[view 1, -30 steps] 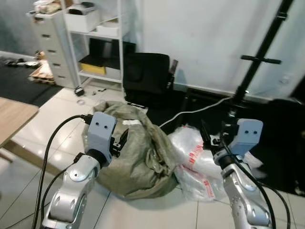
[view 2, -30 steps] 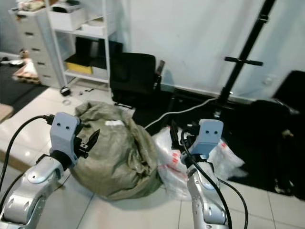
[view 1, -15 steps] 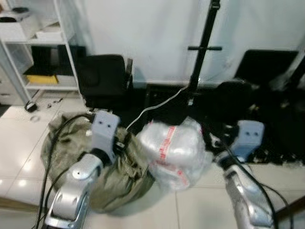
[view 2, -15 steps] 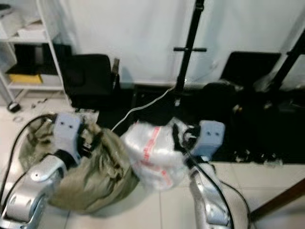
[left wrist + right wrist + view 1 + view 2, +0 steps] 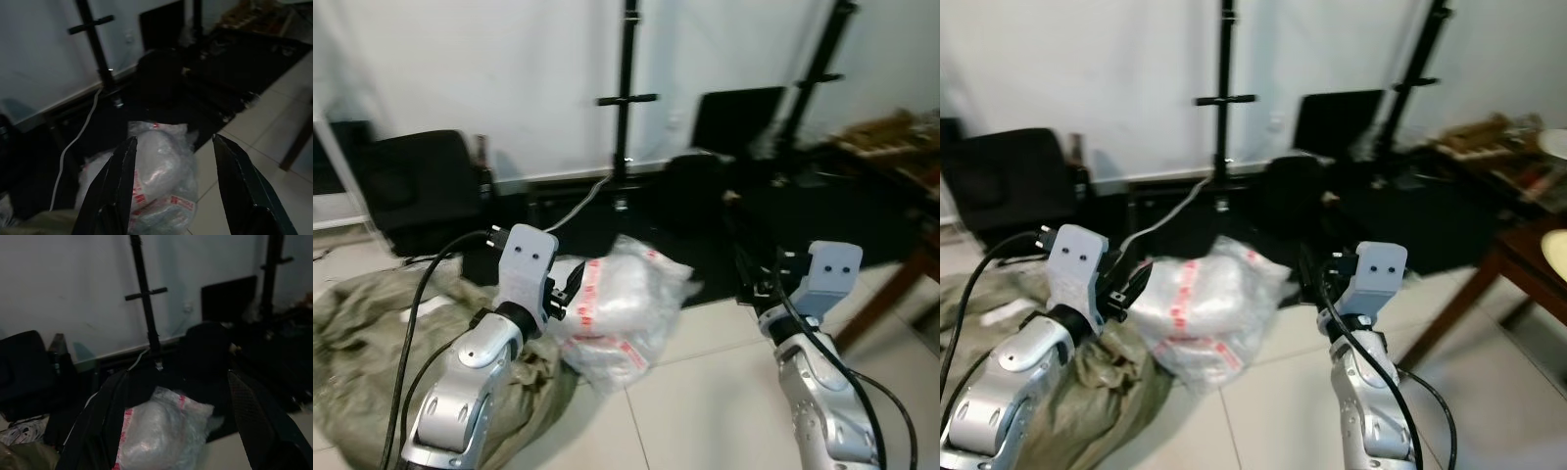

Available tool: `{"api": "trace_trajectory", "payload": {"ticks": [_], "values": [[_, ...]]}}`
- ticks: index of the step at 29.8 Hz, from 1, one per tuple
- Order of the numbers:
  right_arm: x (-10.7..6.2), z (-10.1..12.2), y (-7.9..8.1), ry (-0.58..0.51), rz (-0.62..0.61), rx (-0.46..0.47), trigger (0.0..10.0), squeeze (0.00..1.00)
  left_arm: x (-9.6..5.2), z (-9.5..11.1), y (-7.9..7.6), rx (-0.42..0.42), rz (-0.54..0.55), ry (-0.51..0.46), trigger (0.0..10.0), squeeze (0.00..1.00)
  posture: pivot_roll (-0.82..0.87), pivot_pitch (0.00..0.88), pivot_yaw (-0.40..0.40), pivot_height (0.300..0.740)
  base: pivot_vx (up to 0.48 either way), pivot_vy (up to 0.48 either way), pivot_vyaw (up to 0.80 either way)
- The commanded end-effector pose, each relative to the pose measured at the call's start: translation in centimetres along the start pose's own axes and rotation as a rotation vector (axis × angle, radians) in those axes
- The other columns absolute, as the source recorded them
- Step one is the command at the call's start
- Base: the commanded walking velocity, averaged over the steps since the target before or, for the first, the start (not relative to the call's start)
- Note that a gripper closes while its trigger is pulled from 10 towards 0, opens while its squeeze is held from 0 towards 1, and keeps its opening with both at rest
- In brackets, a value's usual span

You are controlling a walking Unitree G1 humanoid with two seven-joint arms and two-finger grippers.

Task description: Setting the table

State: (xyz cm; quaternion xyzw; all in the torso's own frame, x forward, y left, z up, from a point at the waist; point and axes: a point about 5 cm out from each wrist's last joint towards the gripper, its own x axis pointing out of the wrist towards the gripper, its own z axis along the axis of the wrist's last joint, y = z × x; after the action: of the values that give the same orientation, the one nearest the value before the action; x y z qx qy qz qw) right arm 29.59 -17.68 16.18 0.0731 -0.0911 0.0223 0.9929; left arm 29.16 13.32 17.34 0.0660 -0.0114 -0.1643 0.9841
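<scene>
A dark wooden table (image 5: 1518, 257) comes in at the right edge, with a pale plate (image 5: 1556, 246) near its corner and a white chair seat further back. My left gripper (image 5: 570, 287) is raised in front of me, open with nothing between its fingers (image 5: 120, 186). My right gripper (image 5: 754, 282) is held up at the same height, also open and empty, its fingers (image 5: 257, 421) spread wide. Both hang over the tiled floor, well left of the table.
A clear plastic bag with red print (image 5: 622, 308) lies on the tiles ahead, beside an olive sack (image 5: 372, 333) at the left. Behind stand black tripod poles (image 5: 626, 98), a black case (image 5: 416, 186), a white cable (image 5: 573, 208) and dark gear on a black mat.
The whole view has swung to the right: the shelves and drawers have slid out at the left and the table has come in at the right. Both grippers keep their pose.
</scene>
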Motion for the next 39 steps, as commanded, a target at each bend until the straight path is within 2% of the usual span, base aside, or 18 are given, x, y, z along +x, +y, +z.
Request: {"api": "trace_trajectory", "payload": {"ticks": [1,28,39], "values": [[-0.04,-0.27,-0.12,0.014,-0.004,-0.003,10.0,0.00,-0.05,-0.33,-0.02,-0.001,-0.005,0.018,10.0,0.00,0.01,0.000,0.081,0.740,0.000,0.000,-0.80],[-0.03,-0.43,-0.12,0.018,-0.006,-0.004,10.0,0.00,-0.06,-0.34,0.06,-0.002,-0.007,0.020,10.0,0.00,0.01,0.000,0.084,0.740,0.000,0.000,-0.80],[-0.10,-0.47,-0.17,0.017,-0.013,-0.003,10.0,0.00,0.02,0.06,-0.14,-0.030,-0.022,0.001,10.0,0.00,0.01,0.000,0.085,0.740,0.000,0.000,-0.80]]}}
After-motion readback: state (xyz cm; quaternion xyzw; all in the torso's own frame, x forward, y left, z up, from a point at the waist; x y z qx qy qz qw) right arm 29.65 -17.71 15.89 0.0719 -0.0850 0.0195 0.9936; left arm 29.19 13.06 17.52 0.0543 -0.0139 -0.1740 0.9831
